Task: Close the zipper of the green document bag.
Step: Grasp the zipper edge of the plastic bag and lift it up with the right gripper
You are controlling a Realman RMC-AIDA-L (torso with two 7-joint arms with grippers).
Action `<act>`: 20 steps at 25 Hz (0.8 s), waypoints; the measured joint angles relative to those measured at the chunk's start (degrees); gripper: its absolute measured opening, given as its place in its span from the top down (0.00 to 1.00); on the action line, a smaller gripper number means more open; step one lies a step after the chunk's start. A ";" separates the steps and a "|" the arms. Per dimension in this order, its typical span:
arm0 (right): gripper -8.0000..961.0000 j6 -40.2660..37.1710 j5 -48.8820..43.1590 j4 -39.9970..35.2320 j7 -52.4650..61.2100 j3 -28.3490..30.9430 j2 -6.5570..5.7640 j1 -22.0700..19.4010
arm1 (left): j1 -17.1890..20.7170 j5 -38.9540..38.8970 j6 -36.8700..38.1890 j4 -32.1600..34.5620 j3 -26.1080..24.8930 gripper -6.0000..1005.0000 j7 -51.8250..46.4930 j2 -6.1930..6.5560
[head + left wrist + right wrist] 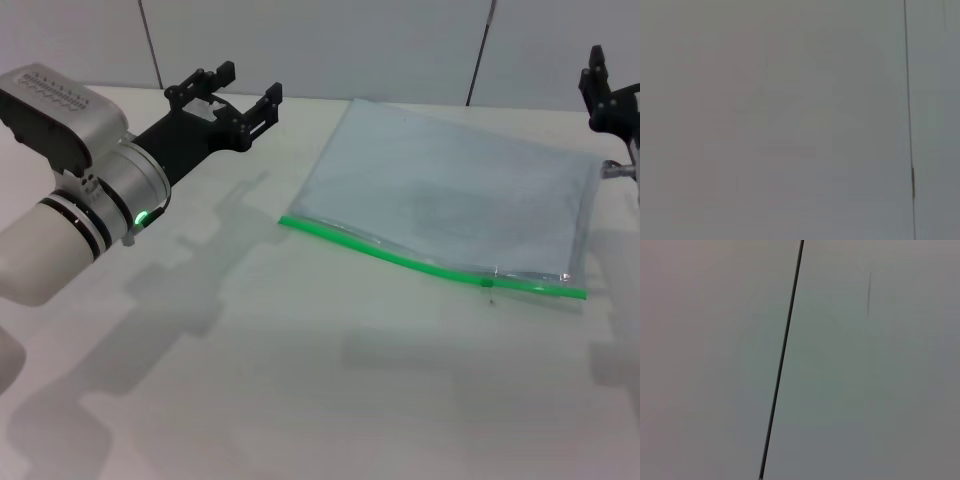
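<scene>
The green document bag lies flat on the white table, right of the middle in the head view; it is a translucent pale blue-grey pouch. Its zipper is a bright green strip along the near long edge, with a small slider close to the right end. My left gripper hovers above the table to the left of the bag, open, with nothing between its fingers. My right gripper shows only in part at the right edge, raised beyond the bag's far right corner. Neither wrist view shows the bag.
The white table stretches bare in front of the bag. A panelled grey wall stands behind it. Both wrist views show only that wall, each with one dark seam.
</scene>
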 joint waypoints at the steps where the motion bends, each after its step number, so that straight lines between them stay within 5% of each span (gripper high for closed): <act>1: 0.27 0.01 0.00 0.00 0.00 0.00 -0.01 0.03 | 0.00 -0.01 0.07 -0.02 -0.06 0.29 0.00 0.01; 20: 0.29 0.86 -0.15 -0.70 -0.27 -0.07 -0.18 0.25 | 0.05 -0.14 0.52 -0.21 -0.33 0.30 -0.18 0.14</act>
